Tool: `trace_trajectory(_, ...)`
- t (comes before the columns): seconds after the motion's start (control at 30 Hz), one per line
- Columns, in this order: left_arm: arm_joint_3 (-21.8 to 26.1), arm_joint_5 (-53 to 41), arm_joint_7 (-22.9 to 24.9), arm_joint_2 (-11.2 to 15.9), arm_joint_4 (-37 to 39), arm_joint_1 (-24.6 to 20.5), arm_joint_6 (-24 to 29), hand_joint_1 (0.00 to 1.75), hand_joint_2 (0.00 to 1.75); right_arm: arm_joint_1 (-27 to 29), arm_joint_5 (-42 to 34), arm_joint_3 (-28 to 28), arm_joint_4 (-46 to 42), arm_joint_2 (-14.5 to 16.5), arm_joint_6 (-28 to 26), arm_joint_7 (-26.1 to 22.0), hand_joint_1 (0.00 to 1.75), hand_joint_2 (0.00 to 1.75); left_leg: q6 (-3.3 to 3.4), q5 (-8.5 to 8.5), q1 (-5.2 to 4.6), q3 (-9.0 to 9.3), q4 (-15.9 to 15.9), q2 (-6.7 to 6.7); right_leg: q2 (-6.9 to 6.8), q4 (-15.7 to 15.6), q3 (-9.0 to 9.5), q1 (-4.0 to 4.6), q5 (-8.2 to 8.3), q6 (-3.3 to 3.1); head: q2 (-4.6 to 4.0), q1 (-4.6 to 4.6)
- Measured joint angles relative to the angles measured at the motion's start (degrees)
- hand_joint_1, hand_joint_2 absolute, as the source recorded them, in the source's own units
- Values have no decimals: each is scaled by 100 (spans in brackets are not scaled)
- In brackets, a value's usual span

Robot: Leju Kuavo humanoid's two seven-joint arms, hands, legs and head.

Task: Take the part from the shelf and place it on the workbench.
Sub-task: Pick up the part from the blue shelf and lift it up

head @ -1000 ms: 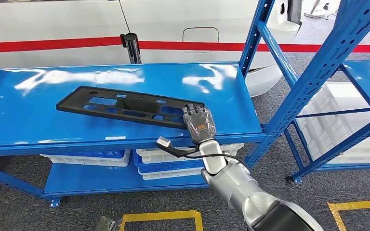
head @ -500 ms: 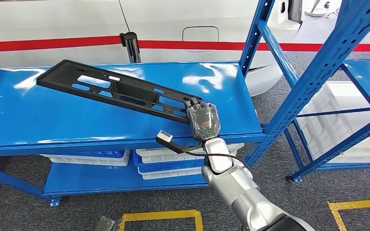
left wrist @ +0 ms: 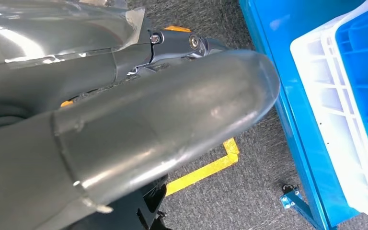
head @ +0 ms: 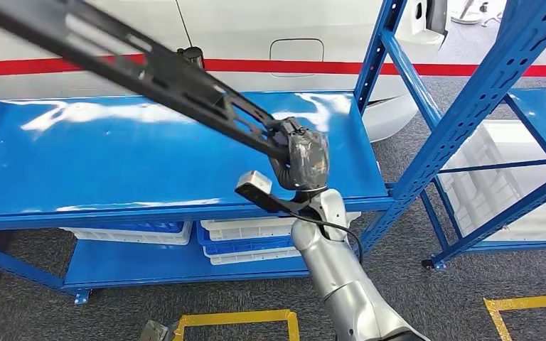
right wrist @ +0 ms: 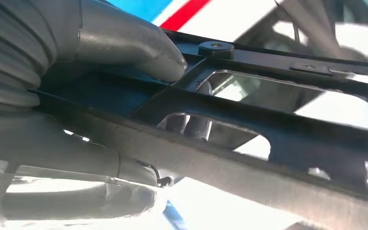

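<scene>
Above the blue shelf (head: 149, 153), right hand (head: 300, 158) clamping one end of the long black part (head: 149, 67), far end cantilevering high and leftward; needing a firm, level wrist while swinging toward the workbench. Left hand open and empty.

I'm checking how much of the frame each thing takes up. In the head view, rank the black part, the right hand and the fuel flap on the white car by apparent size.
1. black part, though raised toward the camera
2. right hand
3. fuel flap, looks close to the hand; unsure
</scene>
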Motion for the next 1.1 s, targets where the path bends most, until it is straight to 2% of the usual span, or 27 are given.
trace_trajectory(0.07,7,28,-72,2,0,19,8,0,175,41,-1265,153,-279,-28,239,-69,175,175,0,0,-1,0,0,2,0,0,0,-1,0,-1,0,1)
trace_trajectory(0.17,15,74,-173,9,0,56,-35,0,175,139,-2904,549,-789,-180,854,-48,175,175,0,0,-3,0,0,2,1,-1,-1,-2,0,-1,-1,0)
trace_trajectory(0.27,16,83,-197,14,0,71,-44,0,175,176,-3311,680,-957,-249,1051,-37,175,175,0,0,-5,0,0,2,1,-1,-2,-2,0,0,0,1)
trace_trajectory(0.4,15,150,-243,48,-20,188,11,0,175,699,-5220,1411,-2163,-816,1906,-228,175,175,0,-1,-7,-8,1,-2,-4,-2,-8,-3,0,0,0,-1)
trace_trajectory(0.63,11,208,-251,63,-73,247,76,0,175,954,-5667,1759,-2812,-1194,2125,-347,175,175,-1,-2,4,-11,0,0,-4,-1,-15,-1,0,0,-1,-1)
trace_trajectory(0.83,-30,326,-252,76,-197,290,429,0,175,1268,-5997,2001,-3298,-1519,2311,-373,175,175,-2,-2,2,-11,0,-2,-5,-1,-12,0,-1,0,-1,-1)
trace_trajectory(1.1,-137,480,-252,83,-275,301,603,0,175,1448,-6148,2278,-3436,-1746,2324,-304,175,175,-2,-2,1,-11,0,-1,-5,-2,-11,0,-1,0,0,-2)
